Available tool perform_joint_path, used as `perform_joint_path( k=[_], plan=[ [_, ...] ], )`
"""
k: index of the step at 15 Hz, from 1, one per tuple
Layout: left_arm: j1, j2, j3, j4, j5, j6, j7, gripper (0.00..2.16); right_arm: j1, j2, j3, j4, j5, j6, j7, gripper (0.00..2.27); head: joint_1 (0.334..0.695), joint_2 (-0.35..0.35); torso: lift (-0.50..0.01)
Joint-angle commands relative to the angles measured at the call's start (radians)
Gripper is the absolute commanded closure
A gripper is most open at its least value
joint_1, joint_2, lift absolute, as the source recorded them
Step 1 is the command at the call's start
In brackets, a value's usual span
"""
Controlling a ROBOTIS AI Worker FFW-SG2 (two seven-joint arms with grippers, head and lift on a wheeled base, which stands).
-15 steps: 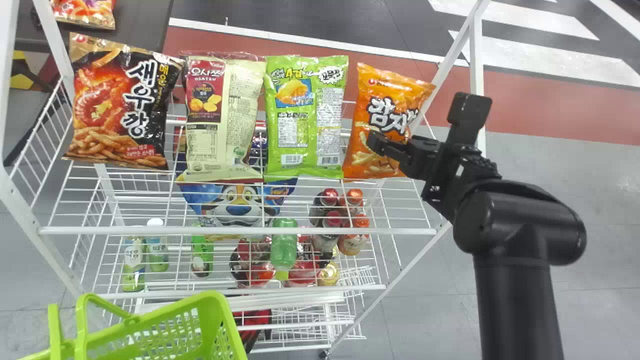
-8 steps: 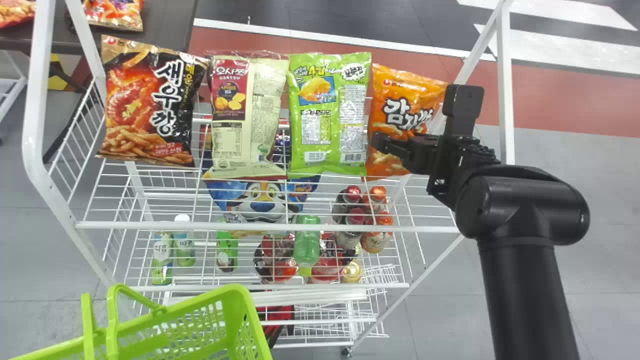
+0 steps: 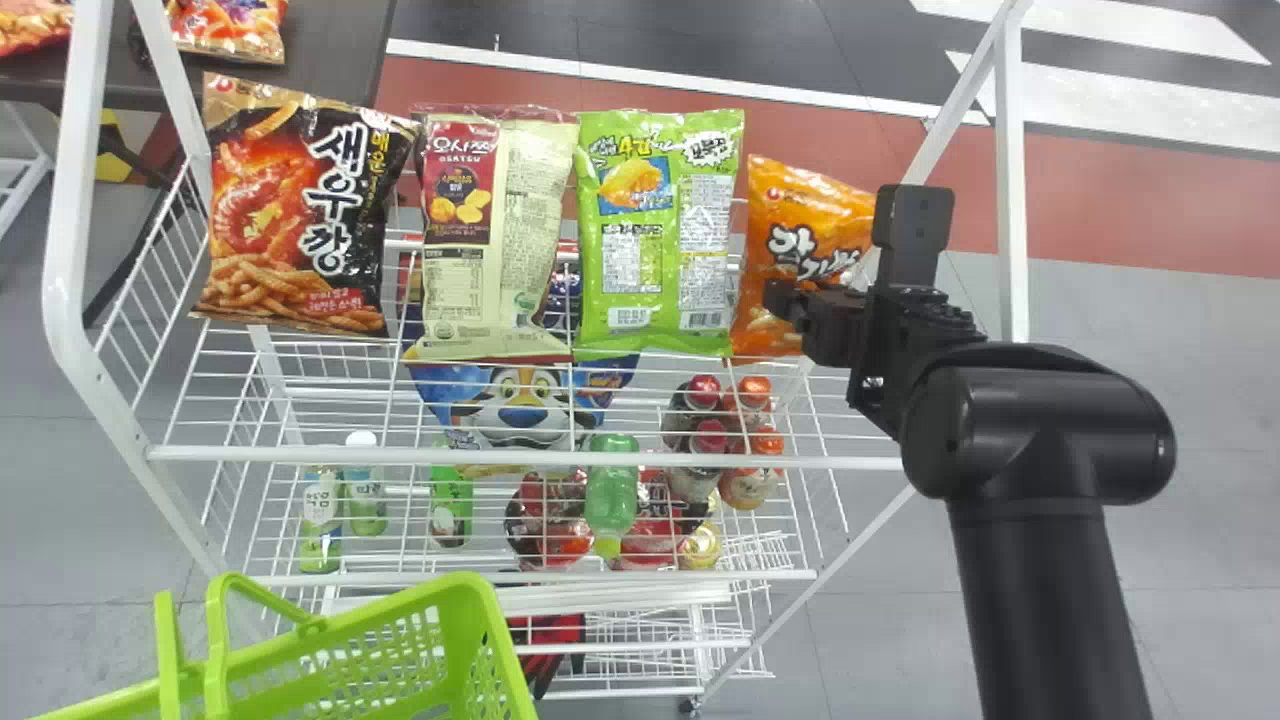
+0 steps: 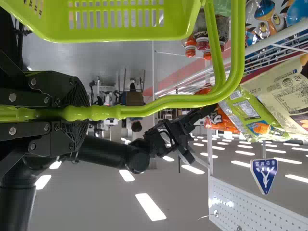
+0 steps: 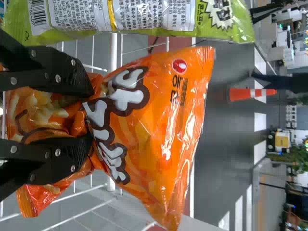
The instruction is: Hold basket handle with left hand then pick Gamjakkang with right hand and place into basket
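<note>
The glossy, pillow-shaped orange film packet of Gamjakkang point(image 3: 790, 200), its white lettering outlined darkly, is at the right end of the white wire rack point(image 3: 500, 455), creased and pinched between the right gripper's point(image 3: 783, 298) fingers. Its top has sunk since the earlier frame. Before the rack's left part is the latticed lime-green plastic basket point(image 3: 455, 584); the left gripper point(image 4: 83, 113) grips its smooth, curved handle point(image 4: 168, 102).

In the head view, the right gripper point(image 3: 785, 298) hides part of the Gamjakkang point(image 3: 798, 205), and the picture's edge cuts off the basket point(image 3: 465, 584) and right arm point(image 3: 1040, 570). The left gripper point(image 4: 79, 114) covers part of the handle point(image 4: 168, 102); the right wrist view crops the green bag point(image 5: 226, 21).
</note>
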Motion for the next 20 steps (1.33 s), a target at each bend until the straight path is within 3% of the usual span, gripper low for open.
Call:
perform_joint_path(
  k=[1, 7, 12, 17, 20],
  plan=[
    [0.0, 0.0, 0.0, 0.003, 0.0, 0.001, 0.0, 2.15, 0.042, 0.0, 0.004, -0.078, 0.015, -0.009, -0.023, 2.25, 0.695, -0.221, -0.018],
    [0.0, 0.0, 0.001, 0.008, 0.0, 0.001, 0.0, 2.15, 0.091, 0.0, 0.031, -0.262, 0.054, 0.068, -0.09, 2.24, 0.695, -0.244, -0.018],
    [-0.002, 0.0, 0.001, 0.015, 0.002, 0.001, -0.003, 2.15, 0.14, 0.008, 0.069, -0.492, 0.058, 0.396, -0.095, 2.25, 0.695, -0.22, -0.018],
    [-0.005, 0.0, 0.001, 0.02, 0.002, 0.001, -0.003, 2.15, 0.203, 0.006, 0.081, -0.711, -0.111, 0.723, -0.064, 2.24, 0.695, -0.173, -0.018],
    [-0.005, 0.0, 0.001, 0.02, 0.002, 0.001, -0.006, 2.15, 0.252, 0.008, 0.115, -0.78, -0.21, 0.723, -0.046, 2.24, 0.695, -0.12, -0.018]
  ],
)
